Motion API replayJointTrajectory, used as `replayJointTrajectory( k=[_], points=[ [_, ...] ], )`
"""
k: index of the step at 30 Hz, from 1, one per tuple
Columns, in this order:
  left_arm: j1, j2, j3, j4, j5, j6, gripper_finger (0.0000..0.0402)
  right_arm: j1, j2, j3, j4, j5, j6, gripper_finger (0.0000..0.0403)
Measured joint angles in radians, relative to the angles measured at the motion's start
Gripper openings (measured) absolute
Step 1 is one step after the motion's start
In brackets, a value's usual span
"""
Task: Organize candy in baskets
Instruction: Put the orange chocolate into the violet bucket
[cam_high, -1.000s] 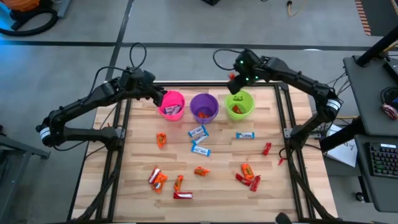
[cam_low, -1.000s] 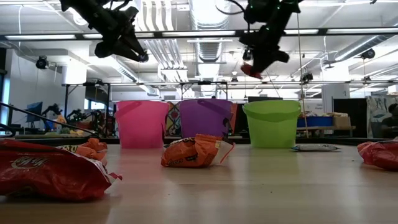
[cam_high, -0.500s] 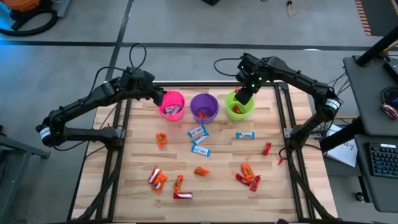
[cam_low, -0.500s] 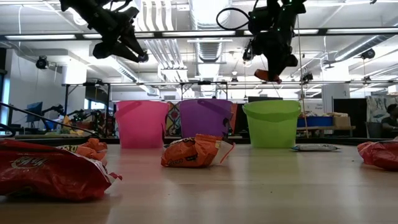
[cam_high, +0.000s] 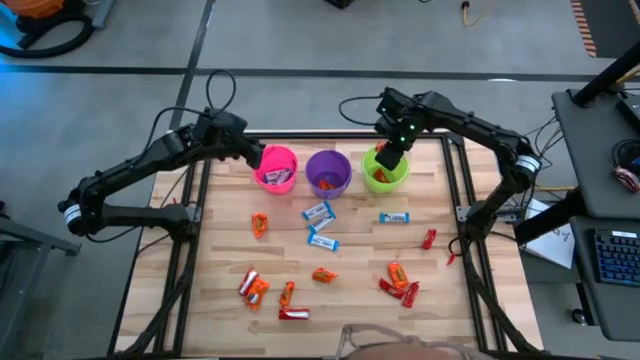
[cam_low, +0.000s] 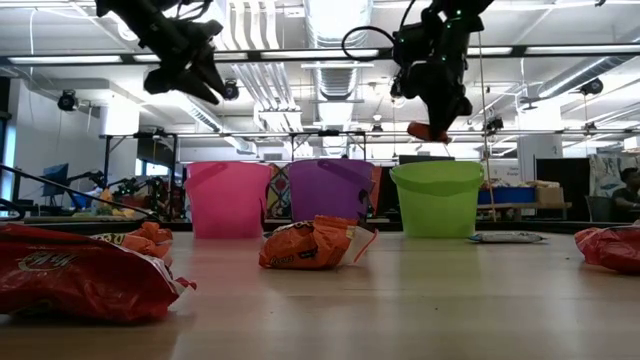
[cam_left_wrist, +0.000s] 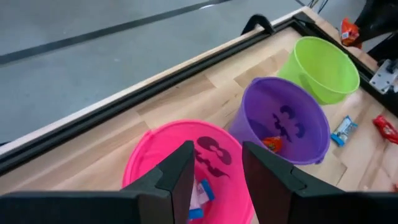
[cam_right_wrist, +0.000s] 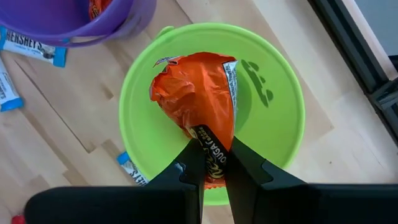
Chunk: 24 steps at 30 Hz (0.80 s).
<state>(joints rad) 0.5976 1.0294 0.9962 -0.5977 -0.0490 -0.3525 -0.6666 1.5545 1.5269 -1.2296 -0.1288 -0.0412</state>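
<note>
Right gripper (cam_right_wrist: 213, 163): jaws clamped on orange candy wrapper (cam_right_wrist: 199, 93), which I see hanging directly above lime green bucket (cam_right_wrist: 283, 134).

Left gripper (cam_left_wrist: 214, 171): jaws apart, empty, poised over pink bucket (cam_left_wrist: 146, 155).

Purple bucket (cam_high: 328, 172) sits between the other two on counter (cam_high: 350, 300).

I see blue-and-white bars (cam_high: 318, 211) mid-counter, and orange and red ones (cam_high: 399, 280) scattered nearer front edge.

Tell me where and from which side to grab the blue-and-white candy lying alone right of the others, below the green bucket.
Grip the blue-and-white candy across its short width at mid-length, descending from straight above. It lies flat with its long axis running left-right and bare table all around it, so fingers fit on both long edges.
</note>
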Motion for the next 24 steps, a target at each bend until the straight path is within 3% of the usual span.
replayJointTrajectory(
  k=[8,12,19,24],
  points=[
    [0.0,0.0,0.0,-0.073,-0.002,-0.028,0.0119,-0.013,0.007,-0.001,0.015,0.001,-0.065,0.0038],
    [0.0,0.0,0.0,-0.078,-0.002,-0.051,0.0119,-0.023,0.007,-0.001,0.142,-0.028,-0.171,0.0038],
    [0.0,0.0,0.0,-0.078,0.008,-0.141,0.0119,-0.026,0.057,-0.004,0.468,-0.252,-0.408,0.0038],
    [0.0,0.0,0.0,-0.078,0.008,-0.153,0.0119,-0.025,0.167,-0.004,0.618,-0.507,-0.444,0.0038]
  ],
)
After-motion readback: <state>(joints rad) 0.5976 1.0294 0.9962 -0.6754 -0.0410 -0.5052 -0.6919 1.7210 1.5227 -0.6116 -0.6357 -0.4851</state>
